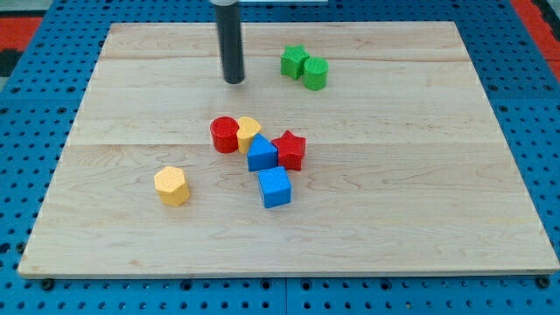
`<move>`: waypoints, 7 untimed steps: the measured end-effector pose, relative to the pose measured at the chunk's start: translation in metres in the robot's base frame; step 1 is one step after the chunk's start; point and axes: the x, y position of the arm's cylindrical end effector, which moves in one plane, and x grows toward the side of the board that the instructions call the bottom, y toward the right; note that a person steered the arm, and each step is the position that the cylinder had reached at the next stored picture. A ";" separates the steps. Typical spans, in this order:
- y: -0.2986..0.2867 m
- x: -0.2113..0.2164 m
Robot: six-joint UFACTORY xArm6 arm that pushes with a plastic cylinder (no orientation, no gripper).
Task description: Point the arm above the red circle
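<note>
We see the red circle (225, 134), a squat glossy cylinder, near the board's (420, 219) middle, touching the yellow block (248, 131) on its right | our tip (234, 81), a bare rod with nothing to clamp, stands toward the view's top of it, apart.

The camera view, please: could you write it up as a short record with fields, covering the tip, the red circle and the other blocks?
tip: my tip rests on the board, toward the view's top from the red circle, apart from it
target: red circle, touching the yellow heart on its right
central cluster: blue block, red star, blue cube just below
top pair: green star touching green cylinder
lone block: yellow hexagon, lower left
</note>
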 end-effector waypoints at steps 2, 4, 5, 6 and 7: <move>-0.018 -0.003; -0.023 -0.004; -0.024 -0.004; -0.024 -0.004; -0.024 -0.003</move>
